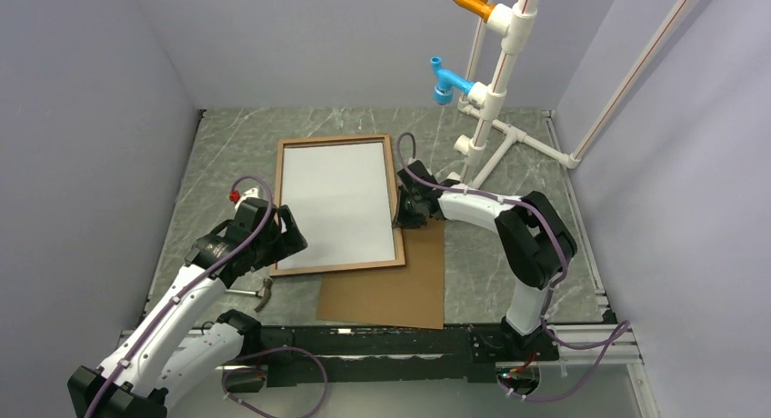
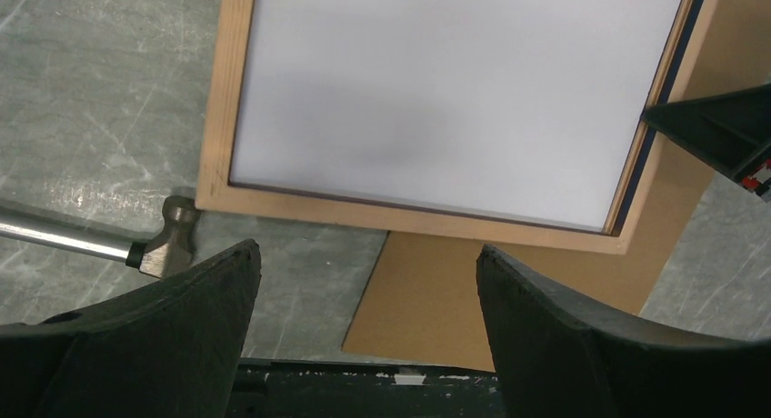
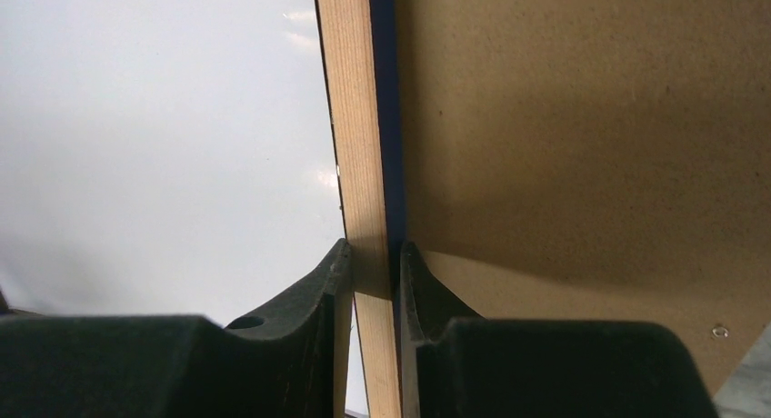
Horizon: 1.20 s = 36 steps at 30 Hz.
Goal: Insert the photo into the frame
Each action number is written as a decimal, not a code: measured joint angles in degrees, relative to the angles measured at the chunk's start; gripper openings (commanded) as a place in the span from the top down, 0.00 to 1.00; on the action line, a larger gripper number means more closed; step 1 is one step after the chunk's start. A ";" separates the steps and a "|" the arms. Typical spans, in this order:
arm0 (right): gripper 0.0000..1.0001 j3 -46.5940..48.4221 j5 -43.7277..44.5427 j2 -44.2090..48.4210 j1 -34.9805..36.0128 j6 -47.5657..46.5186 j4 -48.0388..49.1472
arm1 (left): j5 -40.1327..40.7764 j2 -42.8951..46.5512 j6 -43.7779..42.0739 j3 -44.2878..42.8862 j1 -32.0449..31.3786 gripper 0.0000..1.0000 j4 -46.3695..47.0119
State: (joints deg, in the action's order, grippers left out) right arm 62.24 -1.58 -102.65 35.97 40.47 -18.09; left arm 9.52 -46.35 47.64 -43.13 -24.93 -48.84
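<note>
Pinching the frame's [image 3: 355, 118] rail was my right hand [image 3: 373, 254]; my left hand [image 2: 365, 250] gaped empty; only overhead showed the pipe stand [image 1: 498, 91].

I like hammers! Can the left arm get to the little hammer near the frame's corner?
Probably yes. The hammer lies uncovered on the table right beside the open left gripper. The frame sits close to its head but not on top of it.
</note>
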 measured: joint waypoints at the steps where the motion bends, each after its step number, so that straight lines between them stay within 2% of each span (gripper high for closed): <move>1: 1.00 0.70 -0.15 -0.52 0.00 0.11 -0.09 | -0.20 0.00 0.00 0.00 0.00 0.09 0.00; 16: 1.00 7.93 -0.55 -4.83 0.28 1.11 -2.25 | -0.74 -0.39 -0.22 0.00 0.00 0.08 0.07; 36: 1.00 22.99 0.09 -16.96 8.28 4.39 -2.91 | -1.38 -0.44 -0.22 0.00 0.00 0.08 0.11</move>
State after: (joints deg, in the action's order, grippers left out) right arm 85.23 -1.50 -119.61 44.25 44.86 -20.99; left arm 8.14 -46.78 47.42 -43.13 -24.93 -48.73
